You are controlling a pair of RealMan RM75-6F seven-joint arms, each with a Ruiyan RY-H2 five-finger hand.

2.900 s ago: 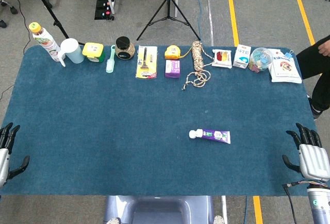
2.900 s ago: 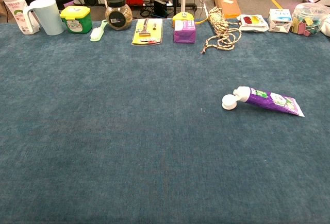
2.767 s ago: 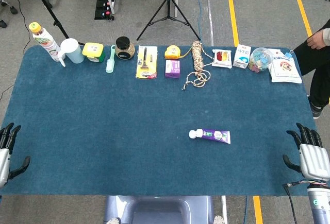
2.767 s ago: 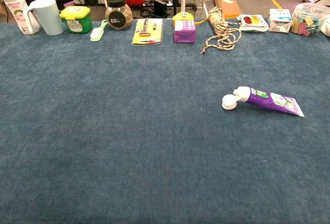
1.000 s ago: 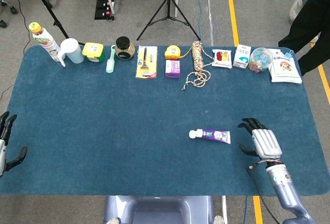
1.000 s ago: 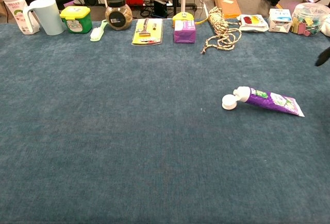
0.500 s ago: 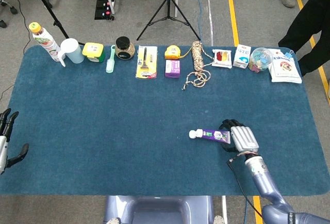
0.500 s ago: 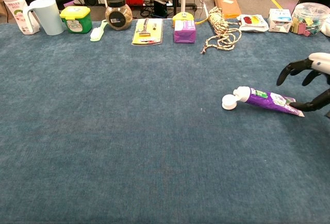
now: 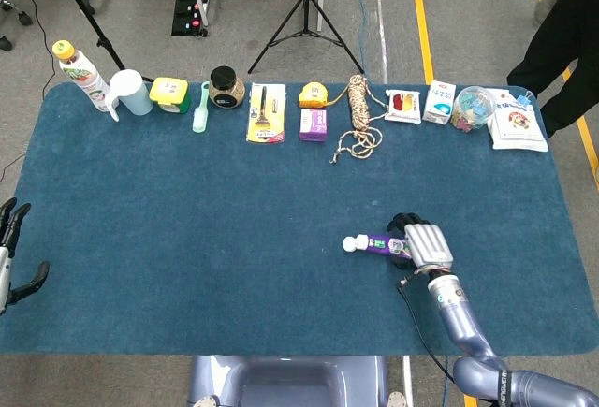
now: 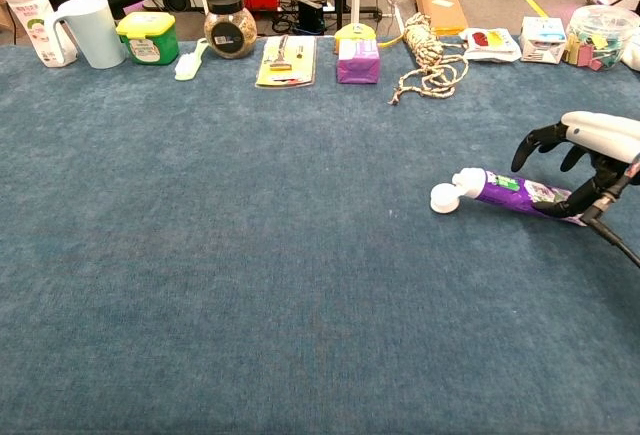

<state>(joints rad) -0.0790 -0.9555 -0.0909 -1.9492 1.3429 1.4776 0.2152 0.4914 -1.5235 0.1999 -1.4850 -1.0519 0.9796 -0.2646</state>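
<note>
Right hand [image 9: 423, 243] is over the tail of the tube [image 10: 510, 193], fingers arched and apart, thumb touching the tube's near edge; no grip closed. The tube lies flat on the tabletop [image 9: 234, 229], right of centre, cap to the left. Left hand [image 9: 9, 257] hangs at the left edge, fingers spread, holding nothing.

The right hand [image 9: 423, 242] lies over the tail end of a purple toothpaste tube [image 9: 376, 243], its dark fingers [image 9: 402, 224] still arched open above it. The white cap [image 9: 351, 244] of the tube sticks out to the left of the hand. Whether the fingers really press the tube, I cannot tell. Far to the left, the left hand [image 9: 11, 253] hangs at the edge of the blue table [image 9: 187, 229], fingers apart, holding nothing.
</note>
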